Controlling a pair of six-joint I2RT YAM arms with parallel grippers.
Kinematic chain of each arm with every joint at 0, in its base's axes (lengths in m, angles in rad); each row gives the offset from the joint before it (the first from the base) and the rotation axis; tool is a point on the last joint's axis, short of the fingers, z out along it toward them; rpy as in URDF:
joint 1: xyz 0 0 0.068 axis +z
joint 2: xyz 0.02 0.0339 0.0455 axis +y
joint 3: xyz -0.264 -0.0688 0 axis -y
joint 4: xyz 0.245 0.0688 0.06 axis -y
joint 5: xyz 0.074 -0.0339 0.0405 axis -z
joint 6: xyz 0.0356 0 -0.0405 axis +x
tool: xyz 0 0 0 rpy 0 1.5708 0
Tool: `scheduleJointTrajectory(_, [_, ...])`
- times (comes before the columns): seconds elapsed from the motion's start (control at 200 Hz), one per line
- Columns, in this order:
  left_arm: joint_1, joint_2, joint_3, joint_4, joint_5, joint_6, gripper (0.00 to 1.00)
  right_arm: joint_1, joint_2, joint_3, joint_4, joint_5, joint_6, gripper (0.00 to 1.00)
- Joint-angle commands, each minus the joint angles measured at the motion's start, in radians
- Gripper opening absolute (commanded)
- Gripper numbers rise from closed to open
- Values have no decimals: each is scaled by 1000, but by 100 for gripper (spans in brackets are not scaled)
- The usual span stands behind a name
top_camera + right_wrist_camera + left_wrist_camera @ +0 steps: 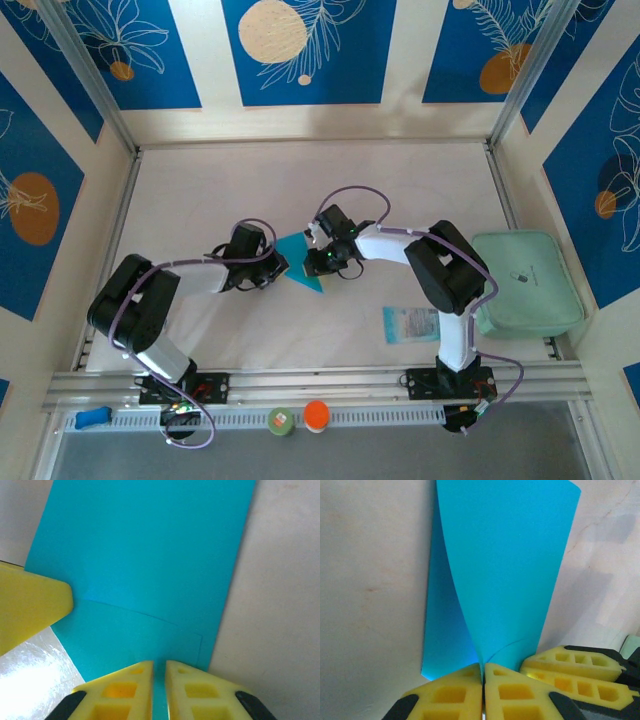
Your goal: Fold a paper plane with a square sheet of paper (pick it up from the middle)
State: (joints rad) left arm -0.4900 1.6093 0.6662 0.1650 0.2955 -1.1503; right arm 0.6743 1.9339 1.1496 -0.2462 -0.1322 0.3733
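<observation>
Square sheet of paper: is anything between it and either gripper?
Nothing visible. The left gripper is shut on the square sheet of paper; the right gripper sits at its edge, jaws slightly apart.

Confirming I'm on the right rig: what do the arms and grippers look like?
The left arm and right arm have white links, black joints and looping purple cables. The left gripper and right gripper have yellow fingers with square recesses on black mounts.

No wording is legible: the small dark mark on the mint-green pad (527,280) and the print on the pale packet (411,324) are too small to read.
</observation>
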Motion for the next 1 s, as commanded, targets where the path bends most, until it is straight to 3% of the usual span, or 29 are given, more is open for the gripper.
scheduleJointTrajectory(0.0, [7, -11, 33, -32, 10, -27, 8, -5, -66, -13, 0, 55, -70, 21])
scheduleJointTrajectory(0.25, [-1, -32, 105, -205, -34, -38, 8, 57, -225, -154, 143, 189, -114, 36])
scheduleJointTrajectory(0.53, [-7, -35, 172, -312, -61, -44, 8, 208, -257, -284, 313, 422, -237, 36])
scheduleJointTrajectory(0.995, [-9, -51, 182, -320, -66, -75, 9, 269, -151, -281, 441, 462, -342, 35])
